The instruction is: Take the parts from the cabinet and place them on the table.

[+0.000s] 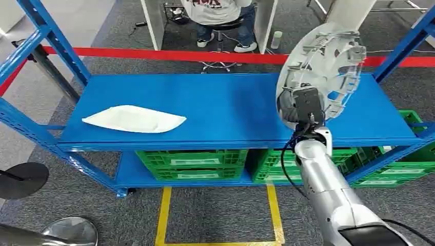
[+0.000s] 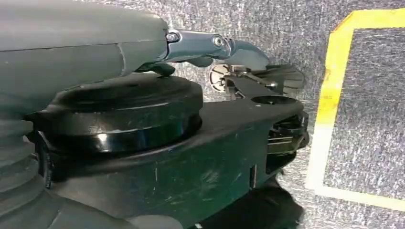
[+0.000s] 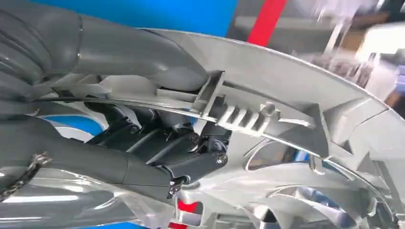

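Silver-grey right hand [image 1: 302, 110] is gripping a round wheel cover [image 1: 323, 69] by its rim, thumb and fingers [image 3: 191, 157] clamping the ribbed edge, holding it upright above the blue shelf [image 1: 225, 110]. Left hand [image 2: 239, 78]: cannot tell its state. White part [image 1: 134, 119] is lying on the shelf, well apart. Judgement: transfer underway, placing not yet done.

A silver-shelled right arm [image 1: 328, 189] with black cable and black wrist box; its right hand [image 3: 143, 138] shows grey ribbed cover, dark screwed fingers.
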`<state>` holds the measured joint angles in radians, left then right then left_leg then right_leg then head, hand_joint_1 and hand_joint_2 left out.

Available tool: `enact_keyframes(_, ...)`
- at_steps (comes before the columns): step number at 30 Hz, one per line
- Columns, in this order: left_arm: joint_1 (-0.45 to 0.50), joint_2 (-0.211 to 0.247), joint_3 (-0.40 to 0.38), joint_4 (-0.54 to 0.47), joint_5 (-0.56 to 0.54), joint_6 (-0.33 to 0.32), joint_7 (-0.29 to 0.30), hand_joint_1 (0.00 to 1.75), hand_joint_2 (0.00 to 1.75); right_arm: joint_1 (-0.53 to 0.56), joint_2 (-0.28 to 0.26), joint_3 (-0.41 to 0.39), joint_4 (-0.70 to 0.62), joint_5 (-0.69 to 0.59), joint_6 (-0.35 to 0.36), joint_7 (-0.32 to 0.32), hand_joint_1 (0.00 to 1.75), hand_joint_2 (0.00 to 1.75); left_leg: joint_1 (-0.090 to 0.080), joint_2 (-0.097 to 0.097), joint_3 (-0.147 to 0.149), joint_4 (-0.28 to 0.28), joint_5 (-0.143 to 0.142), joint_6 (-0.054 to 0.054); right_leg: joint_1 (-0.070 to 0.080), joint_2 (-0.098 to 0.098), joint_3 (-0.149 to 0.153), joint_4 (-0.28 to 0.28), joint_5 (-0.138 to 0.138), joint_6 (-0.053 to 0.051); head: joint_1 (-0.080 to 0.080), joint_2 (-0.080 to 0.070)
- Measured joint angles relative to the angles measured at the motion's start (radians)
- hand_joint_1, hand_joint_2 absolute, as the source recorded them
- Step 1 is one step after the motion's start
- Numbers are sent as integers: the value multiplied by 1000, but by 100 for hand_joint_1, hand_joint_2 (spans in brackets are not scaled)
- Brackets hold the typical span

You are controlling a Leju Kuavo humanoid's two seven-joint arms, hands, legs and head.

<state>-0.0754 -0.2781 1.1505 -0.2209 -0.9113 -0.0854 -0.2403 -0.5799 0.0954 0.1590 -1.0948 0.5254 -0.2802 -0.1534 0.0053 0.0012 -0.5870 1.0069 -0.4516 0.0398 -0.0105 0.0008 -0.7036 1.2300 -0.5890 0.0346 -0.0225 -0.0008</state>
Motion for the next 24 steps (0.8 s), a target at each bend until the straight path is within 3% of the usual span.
enact_keyframes(1, 0, 0, 0, 0, 0, 0, 0, 0, 175, 9, -7, 5, -22, -7, 25, 4, 175, 175, 0, 2, 0, 0, -1, 1, 0, 0, -37, 72, -20, 4, 2, 0)
enact_keyframes(2, 0, 0, 0, 0, 0, 0, 0, 0, 175, 18, -14, 12, -36, -10, 33, 5, 175, 175, 0, 1, 1, 1, -2, 1, -1, 0, -52, 96, -16, 6, 2, 0)
enact_keyframes(3, 0, 0, 0, 0, 0, 0, -1, 0, 175, 23, -19, 15, -50, -17, 31, -3, 175, 175, 1, 0, 3, 1, -2, 1, -3, -1, -43, 72, 14, 8, 2, 0)
enact_keyframes(4, 0, 0, 0, 0, -2, -2, -2, 0, 175, 29, -21, 16, -66, -27, 21, -35, 175, 175, 1, -4, 4, 3, -4, -1, -6, -1, -15, 7, 58, 8, 2, 0)
enact_keyframes(5, 0, 0, -1, 0, -7, -4, -5, 0, 175, 38, -22, 17, -85, -41, 4, -82, 175, 175, 3, -6, 6, 6, -8, -5, -9, -2, 35, -98, 113, 9, 3, 0)
enact_keyframes(6, 1, 0, -2, 0, -11, -5, -10, 0, 175, 52, -24, 18, -122, -56, -18, -130, 175, 175, 3, -9, 5, 11, -14, -12, -12, -4, 77, -190, 142, 11, 3, 0)
enact_keyframes(7, 1, 2, -2, 0, -13, -5, -16, 0, 175, 65, -26, 23, -159, -72, -21, -160, 175, 175, -6, -11, -1, 17, -17, -18, -7, -3, 97, -201, 121, 10, 6, 0)
enact_keyframes(8, 1, 2, -2, 0, -19, -7, -19, 0, 175, 82, -26, 33, -203, -85, -15, -179, 175, 175, -7, -12, -6, 24, -17, -21, -9, 2, 97, -208, 120, -1, 6, 0)
enact_keyframes(10, 2, 2, -2, 0, -21, -8, -25, 0, 175, 133, -33, 54, -280, -104, 0, -208, 175, 175, -5, -12, -3, 22, -16, -23, -5, 1, 96, -204, 115, -11, 3, 0)
enact_keyframes(12, 3, 4, -2, 0, -21, -8, -31, 0, 175, 171, -42, 76, -365, -130, 28, -230, 175, 175, -4, -11, -5, 32, -33, -33, -12, -1, 100, -207, 117, -25, 3, 0)
enact_keyframes(13, 2, 3, -2, 0, -21, -8, -34, 0, 175, 186, -45, 87, -400, -147, 48, -233, 175, 175, -4, -9, -21, 71, -62, -40, -13, 0, 101, -207, 116, -33, -4, 0)
enact_keyframes(15, 1, 3, -2, 0, -19, -10, -39, 0, 175, 213, -58, 110, -467, -198, 91, -238, 175, 175, -2, -9, -88, 222, -134, -45, -11, 0, 103, -207, 113, -38, -5, 0)
enact_keyframes(16, 0, 3, -2, 0, -19, -10, -40, 0, 175, 224, -65, 118, -491, -208, 102, -238, 175, 175, -2, -9, -121, 294, -159, -46, -10, 0, 104, -207, 112, -40, -6, 0)
enact_keyframes(17, 0, 3, -2, 0, -18, -10, -41, 0, 175, 235, -70, 124, -512, -214, 108, -239, 175, 175, -2, -9, -141, 335, -164, -44, -8, 0, 107, -207, 110, -42, -6, 0)
enact_keyframes(18, 0, 3, -2, 0, -18, -10, -42, 0, 175, 243, -73, 129, -527, -217, 110, -239, 175, 175, -2, -9, -137, 325, -142, -41, -7, 2, 111, -207, 108, -44, -5, 0)
enact_keyframes(19, -1, 3, -2, 0, -18, -11, -42, 0, 175, 250, -76, 135, -541, -220, 110, -239, 175, 175, -3, -9, -115, 273, -99, -36, -5, 4, 114, -207, 107, -44, -7, 0)
enact_keyframes(21, 1, 4, -2, 0, -18, -11, -42, 0, 175, 256, -81, 140, -563, -221, 110, -238, 175, 175, -7, -9, -43, 102, -3, -18, 0, 8, 122, -207, 104, -42, -6, 0)
enact_keyframes(22, 1, 6, -2, 0, -18, -10, -42, 0, 175, 257, -82, 142, -571, -221, 110, -238, 175, 175, -12, -9, -22, 60, -2, -7, -1, 8, 121, -208, 103, -41, -3, 0)
enact_keyframes(24, 0, 5, -2, 0, -18, -12, -42, 0, 175, 260, -87, 145, -586, -221, 110, -239, 175, 175, -14, -7, -15, 32, -12, -4, 2, 8, 111, -206, 104, -30, -7, 0)
